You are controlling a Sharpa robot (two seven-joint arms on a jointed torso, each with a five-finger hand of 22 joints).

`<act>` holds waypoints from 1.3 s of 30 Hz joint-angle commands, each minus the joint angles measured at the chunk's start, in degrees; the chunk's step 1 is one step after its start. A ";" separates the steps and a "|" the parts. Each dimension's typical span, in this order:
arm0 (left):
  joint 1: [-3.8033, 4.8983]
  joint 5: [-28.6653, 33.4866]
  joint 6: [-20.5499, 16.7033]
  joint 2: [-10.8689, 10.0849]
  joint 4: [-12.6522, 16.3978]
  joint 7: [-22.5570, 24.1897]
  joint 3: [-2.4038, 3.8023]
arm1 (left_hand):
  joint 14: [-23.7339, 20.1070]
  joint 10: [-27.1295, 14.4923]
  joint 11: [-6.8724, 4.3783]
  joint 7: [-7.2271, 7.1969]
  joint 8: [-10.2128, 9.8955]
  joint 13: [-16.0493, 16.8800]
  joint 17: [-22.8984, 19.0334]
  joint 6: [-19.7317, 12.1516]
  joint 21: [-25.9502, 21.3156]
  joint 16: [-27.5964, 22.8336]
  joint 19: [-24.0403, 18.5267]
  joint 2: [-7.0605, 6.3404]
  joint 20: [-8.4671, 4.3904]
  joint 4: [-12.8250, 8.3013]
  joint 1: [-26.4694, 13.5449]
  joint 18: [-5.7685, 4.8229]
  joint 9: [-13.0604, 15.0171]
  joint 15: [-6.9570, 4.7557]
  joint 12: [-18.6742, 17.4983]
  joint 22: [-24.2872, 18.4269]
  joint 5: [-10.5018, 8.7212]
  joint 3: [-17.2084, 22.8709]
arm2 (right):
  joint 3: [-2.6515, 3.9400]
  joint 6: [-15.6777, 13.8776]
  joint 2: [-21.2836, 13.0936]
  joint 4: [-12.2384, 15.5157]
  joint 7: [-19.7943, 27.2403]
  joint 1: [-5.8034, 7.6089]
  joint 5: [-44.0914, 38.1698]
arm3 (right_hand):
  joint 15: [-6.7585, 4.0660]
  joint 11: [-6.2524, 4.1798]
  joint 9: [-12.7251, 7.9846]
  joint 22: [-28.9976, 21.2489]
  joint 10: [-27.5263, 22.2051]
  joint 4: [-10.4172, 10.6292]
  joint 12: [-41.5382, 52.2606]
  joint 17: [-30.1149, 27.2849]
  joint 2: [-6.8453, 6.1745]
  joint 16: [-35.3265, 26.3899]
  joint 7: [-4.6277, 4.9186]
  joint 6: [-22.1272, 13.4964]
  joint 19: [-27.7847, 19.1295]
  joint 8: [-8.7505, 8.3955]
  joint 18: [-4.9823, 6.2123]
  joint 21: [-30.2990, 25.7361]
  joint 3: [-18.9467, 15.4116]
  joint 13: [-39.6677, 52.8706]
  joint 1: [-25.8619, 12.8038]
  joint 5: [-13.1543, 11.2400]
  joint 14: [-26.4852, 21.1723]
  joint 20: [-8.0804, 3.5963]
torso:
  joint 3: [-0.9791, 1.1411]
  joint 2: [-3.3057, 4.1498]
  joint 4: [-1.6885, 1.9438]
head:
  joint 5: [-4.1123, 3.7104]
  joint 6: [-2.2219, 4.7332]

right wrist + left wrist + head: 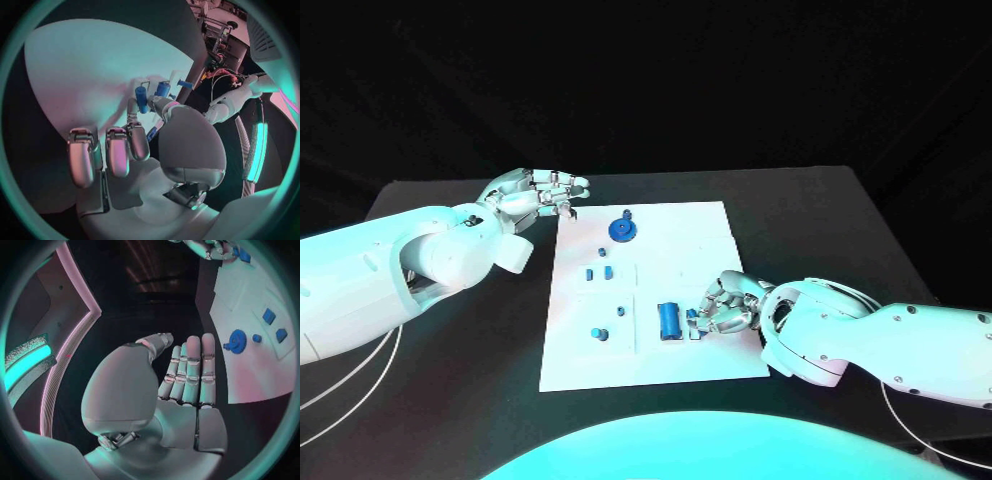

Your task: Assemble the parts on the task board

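Parts on the task board point(711, 220): work the near ones first. Your right hand point(727, 308) sits at the board's near right, fingers curled down over a small blue piece point(692, 314) just right of the blue cylinder point(671, 319). In the right wrist view a fingertip point(157, 102) lies close against the small blue piece point(151, 134), with the cylinder point(142, 98) just past it; I cannot tell whether the piece is actually pinched or only touched. Judgement: this is the pick or seating of that small piece beside the cylinder. Keep the fingers low and slow, confirm a firm pinch before lifting, and avoid nudging the cylinder, which sits in a holder on the board.

Left of it, a small round part point(599, 333) rests near the board's left edge. Further off sit two small blocks point(599, 270), then the round blue wheel point(625, 231) near the far edge.

Your left hand point(540, 192) hovers off the board's far left corner, fingers straight and pressed together, holding nothing. Keep it there, clear of the wheel.
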 commanded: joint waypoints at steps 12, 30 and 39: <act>0.03 0.18 1.11 0.02 0.11 -0.02 0.04 | -0.03 -0.44 -0.05 1.53 0.20 -0.09 -0.05 -0.29 -0.36 -0.06 0.29 0.53 0.11 0.33 -0.16 0.86 0.05 0.30 0.32 -0.09 0.20 -0.04 | -0.05 1.62 0.24 0.37 0.13 -0.24 -1.33 | -0.37 -0.41 0.04 14.75 2.31 1.17 0.27 9.08 -0.45 0.13 0.10 0.62 5.62 0.06 -1.02 -0.18 -1.94 9.08 -2.12 -0.98 4.85 -0.29 | -0.04 -0.02 -0.01 | 0.08 -0.01; 0.03 0.38 1.27 -0.03 -0.03 -0.54 0.04 | -0.08 -0.54 -0.01 1.57 0.43 -0.18 -0.10 -0.40 -0.63 -0.04 0.29 0.77 0.18 0.93 -0.69 0.83 0.02 0.38 0.51 -0.29 0.16 -0.11 | -0.05 1.48 -0.53 1.26 0.86 -0.25 -1.59 | -0.44 -0.50 0.21 14.76 2.45 4.65 0.46 9.25 -0.73 0.17 -0.02 1.00 5.64 -0.12 -1.02 -0.14 -8.15 9.31 -7.11 4.09 4.88 -0.37 | -0.02 -0.02 -0.02 | 0.14 -0.01; 0.03 0.46 1.26 0.01 -0.09 -0.73 0.03 | -0.09 -0.56 -0.02 1.55 0.46 -0.19 -0.10 -0.41 -0.67 -0.04 0.30 0.85 0.19 1.00 -0.70 0.84 0.02 0.38 0.53 -0.32 0.16 -0.08 | -0.04 1.34 -1.24 1.94 0.76 -0.25 -1.84 | -0.45 -0.52 0.22 14.79 2.50 4.65 0.60 9.37 -0.53 0.21 -0.05 1.06 5.67 -0.11 -1.05 -0.03 -8.28 9.39 -7.21 4.15 4.90 -0.38 | -0.02 0.00 -0.04 | 0.09 -0.01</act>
